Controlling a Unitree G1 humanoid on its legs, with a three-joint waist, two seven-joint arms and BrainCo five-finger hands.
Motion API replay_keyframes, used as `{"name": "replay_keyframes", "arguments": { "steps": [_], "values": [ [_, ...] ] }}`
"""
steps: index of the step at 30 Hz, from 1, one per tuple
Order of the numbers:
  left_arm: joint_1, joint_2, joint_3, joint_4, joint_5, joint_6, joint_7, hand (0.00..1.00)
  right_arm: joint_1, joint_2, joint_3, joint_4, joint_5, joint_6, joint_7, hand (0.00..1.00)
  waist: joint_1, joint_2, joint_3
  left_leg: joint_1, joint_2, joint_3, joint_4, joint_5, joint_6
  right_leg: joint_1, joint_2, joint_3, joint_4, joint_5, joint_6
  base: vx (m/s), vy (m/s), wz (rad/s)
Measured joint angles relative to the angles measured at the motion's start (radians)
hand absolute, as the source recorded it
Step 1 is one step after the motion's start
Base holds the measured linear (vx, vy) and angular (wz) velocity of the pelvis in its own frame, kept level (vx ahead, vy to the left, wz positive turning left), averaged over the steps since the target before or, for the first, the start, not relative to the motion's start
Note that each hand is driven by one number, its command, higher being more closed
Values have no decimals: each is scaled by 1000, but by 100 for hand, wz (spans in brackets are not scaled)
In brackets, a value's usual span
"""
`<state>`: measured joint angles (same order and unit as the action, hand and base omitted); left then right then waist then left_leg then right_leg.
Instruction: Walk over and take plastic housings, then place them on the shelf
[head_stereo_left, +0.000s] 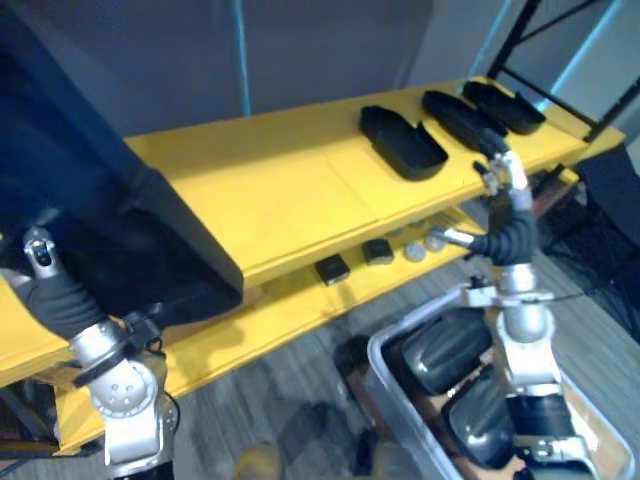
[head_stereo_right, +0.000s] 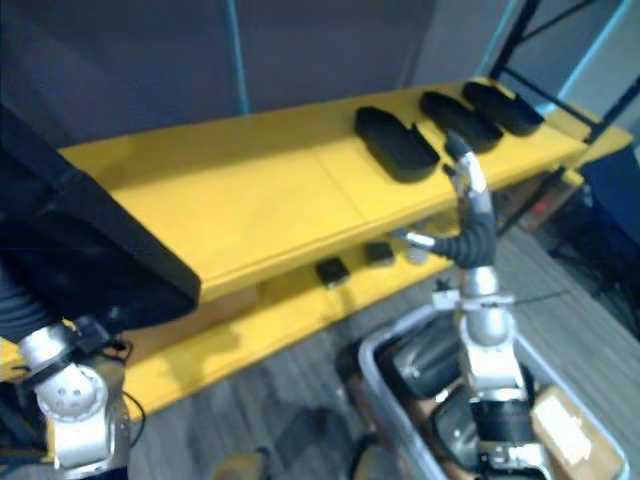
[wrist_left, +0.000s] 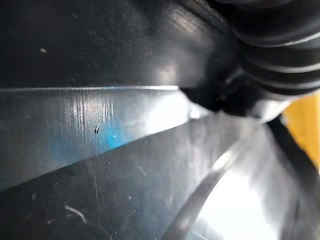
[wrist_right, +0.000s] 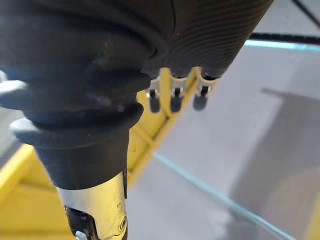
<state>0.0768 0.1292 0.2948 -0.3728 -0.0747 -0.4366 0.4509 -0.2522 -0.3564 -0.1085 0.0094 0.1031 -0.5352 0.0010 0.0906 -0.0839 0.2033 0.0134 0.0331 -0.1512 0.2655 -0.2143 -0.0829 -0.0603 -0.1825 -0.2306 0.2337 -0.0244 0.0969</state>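
The large black plastic housing (head_stereo_left: 90, 200) takes up the 9 o'clock side of the head views. It is carried at the left hand (wrist_left: 277, 45) over the near end of the yellow shelf (head_stereo_left: 270, 190). That hand grips it. A row of three housings (head_stereo_left: 462, 118) lies on the top board at 1 o'clock, and dark housings (head_stereo_left: 445, 350) sit in the grey bin (head_stereo_left: 378, 358) at 5 o'clock. The right hand (head_stereo_right: 468, 195) is raised at 3 o'clock, its fingers (wrist_right: 175, 100) straight and released, holding nothing.

By its look the housing is a thin, stiff moulded shell. It is probably light for its bulk, but glossy and so apt to slip. A hold on a rim or wall, with support from beneath, seems safest.

The left wrist view adds the shell's shiny, finely scratched surface close up. The head views give its place against the shelf.
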Motion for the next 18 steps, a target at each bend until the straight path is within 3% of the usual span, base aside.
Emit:
{"name": "replay_keyframes", "arguments": {
  "steps": [1, 2, 4, 5, 6, 10, 13, 15, 18],
  "values": [
    [5, -8, -14, 4, -2, 4, -4, 100, -2, -13, -10, 0, 19, 9, 6, 0, -1, 31, -1, 0, 23, 28, 5, -1, -5, 26, 18, -19, -25, 1, -3, 186, -156, 16],
    [5, -14, -26, 5, -2, 4, -7, 100, 0, -18, -18, 1, 30, 20, 12, 0, -6, 43, -5, 2, 37, 61, 0, -1, -6, 39, 23, -29, -35, 2, -3, 135, -105, 49],
    [-19, -23, -87, 9, -1, 2, -36, 100, 9, -27, -83, -3, 52, 48, 29, 0, -51, 76, -28, 9, 110, 316, -40, 21, -2, 87, 20, -103, -62, 0, -6, 103, -77, 73],
    [-34, -23, -103, 12, -1, 0, -44, 100, 17, -29, -107, -8, 53, 51, 31, 0, -58, 80, -31, 13, 127, 379, -50, 31, 2, 94, 13, -119, -68, 0, -7, 89, -44, 79],
    [-71, -24, -140, 17, 4, -1, -58, 100, 43, -35, -154, -22, 61, 53, 34, 0, -73, 86, -35, 15, 141, 465, -69, 65, -16, 101, -3, -152, -74, 0, -6, 74, 26, 65],
    [-121, -20, -188, 19, 8, 2, -61, 100, 91, -31, -188, -39, 113, 48, 68, 0, -91, 75, -43, 22, 87, 454, -133, 107, -5, 99, -42, -171, -84, 3, 0, 39, 65, 27],
    [-111, -16, -183, 25, 39, 39, -37, 100, 80, -19, -177, -39, 189, 30, 135, 0, -84, 63, -49, 44, 78, 449, -151, 113, -6, 118, -43, -179, -98, 10, 10, 41, 33, 8],
    [-92, -3, -165, 42, 71, 63, -21, 100, 79, 20, -134, -40, 262, 13, 181, 0, -82, 61, -54, 84, 71, 423, -202, 137, -11, 167, -43, -209, -113, 10, 10, 11, 6, 32],
    [-55, 18, -131, 37, 93, 69, -23, 100, 72, 74, -62, -38, 277, -11, 200, 0, -72, 63, -55, 90, 57, 364, -264, 188, -8, 191, -44, -270, -119, 9, 10, -19, -35, 58]
  ]
}}
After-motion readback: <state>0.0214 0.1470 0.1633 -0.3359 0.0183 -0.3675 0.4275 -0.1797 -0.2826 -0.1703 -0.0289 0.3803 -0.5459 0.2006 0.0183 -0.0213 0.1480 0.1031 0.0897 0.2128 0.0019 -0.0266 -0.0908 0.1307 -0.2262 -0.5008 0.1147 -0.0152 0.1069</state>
